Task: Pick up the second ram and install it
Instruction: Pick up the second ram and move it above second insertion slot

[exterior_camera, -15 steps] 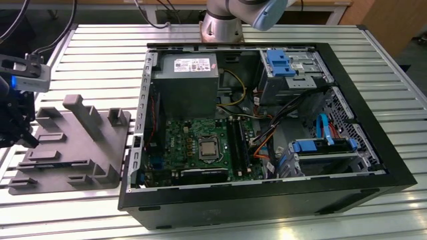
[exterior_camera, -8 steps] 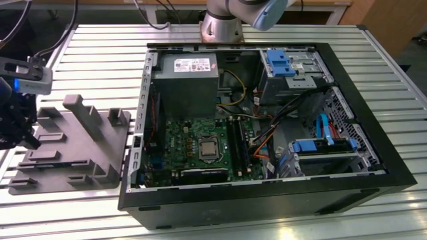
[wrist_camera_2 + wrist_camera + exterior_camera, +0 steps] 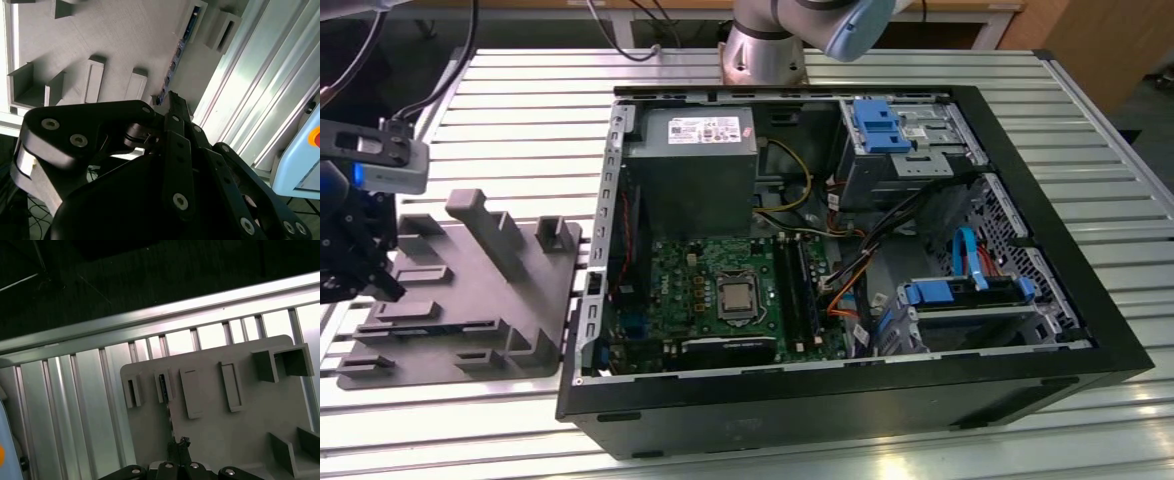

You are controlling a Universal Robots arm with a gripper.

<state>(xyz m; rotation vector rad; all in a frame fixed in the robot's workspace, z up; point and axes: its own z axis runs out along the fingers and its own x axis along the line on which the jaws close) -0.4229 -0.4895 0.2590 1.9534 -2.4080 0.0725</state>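
A slatted metal table (image 3: 520,110) holds a flat grey tray (image 3: 467,300) and, just beside it on the exterior view's right, an open black computer case (image 3: 854,390) lying on its side. The gripper (image 3: 371,280) hangs low over the tray's far side from the case, near the table's edge at the exterior view's left.

In the second wrist view the fingers (image 3: 172,100) are clenched on the memory stick (image 3: 177,52). It stands on its thin edge in the tray and runs away from the tips towards a small bracket (image 3: 192,17) that cups its far end. Raised ribs and low blocks (image 3: 92,77) flank it on the tray, close on one side. Open tray floor lies on the other.

In the first wrist view, bare table slats (image 3: 75,405) lie beyond the tray's rim, then the table's edge rail (image 3: 150,320) and dark floor.

Between the gripper and the case stand the tray's tall upright posts (image 3: 487,225). Inside the case, long black slots (image 3: 794,285) sit on the green circuit board (image 3: 707,270). Orange and black cables (image 3: 854,270) are bunched just beside them, and a grey power box (image 3: 691,160) is close behind. The case's side walls rise all around the board.
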